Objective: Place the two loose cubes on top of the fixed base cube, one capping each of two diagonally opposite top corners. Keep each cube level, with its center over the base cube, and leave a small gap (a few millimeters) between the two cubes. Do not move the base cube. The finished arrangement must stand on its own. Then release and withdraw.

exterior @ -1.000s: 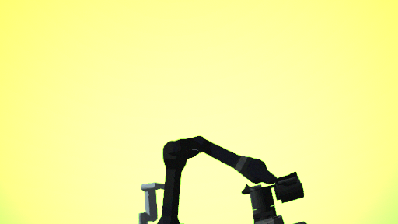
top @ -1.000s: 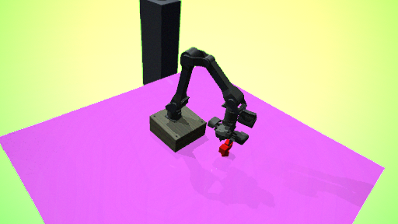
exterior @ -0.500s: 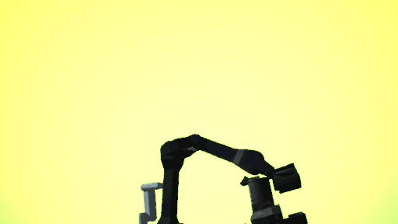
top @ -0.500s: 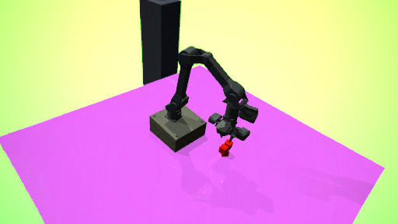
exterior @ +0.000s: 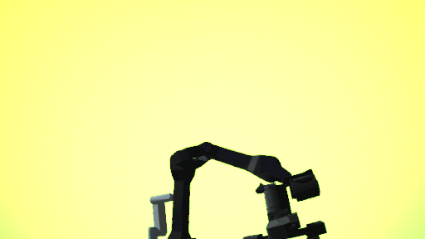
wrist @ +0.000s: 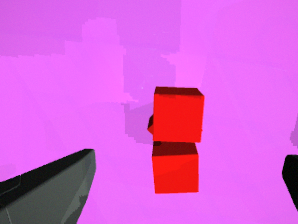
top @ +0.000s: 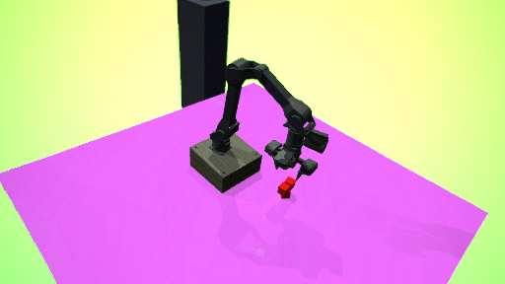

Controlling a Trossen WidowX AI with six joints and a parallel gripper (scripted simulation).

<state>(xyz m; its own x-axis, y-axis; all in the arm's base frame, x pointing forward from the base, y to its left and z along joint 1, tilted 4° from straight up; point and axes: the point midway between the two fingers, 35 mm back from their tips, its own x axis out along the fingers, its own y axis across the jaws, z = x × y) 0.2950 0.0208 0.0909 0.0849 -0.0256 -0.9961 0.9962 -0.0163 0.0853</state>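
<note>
Two red cubes sit on top of the red base cube [top: 285, 195] [wrist: 150, 126], which is mostly hidden, with one corner showing at the left in the wrist view. The front cube [top: 284, 187] [wrist: 177, 118] and the rear cube [top: 290, 180] [wrist: 175, 173] look roughly level. They lie close together, and the wrist view does not clearly show the gap between them. My gripper [top: 287, 173] [wrist: 190, 157] is open and empty, above the cubes, its fingers well apart on either side in the wrist view. The exterior view shows no cubes.
The arm stands on a wooden block [top: 207, 165] behind and left of the cubes. A tall dark pillar [top: 203, 54] stands at the back of the magenta surface [top: 123, 222]. Shadows of the arm fall in front of the cubes.
</note>
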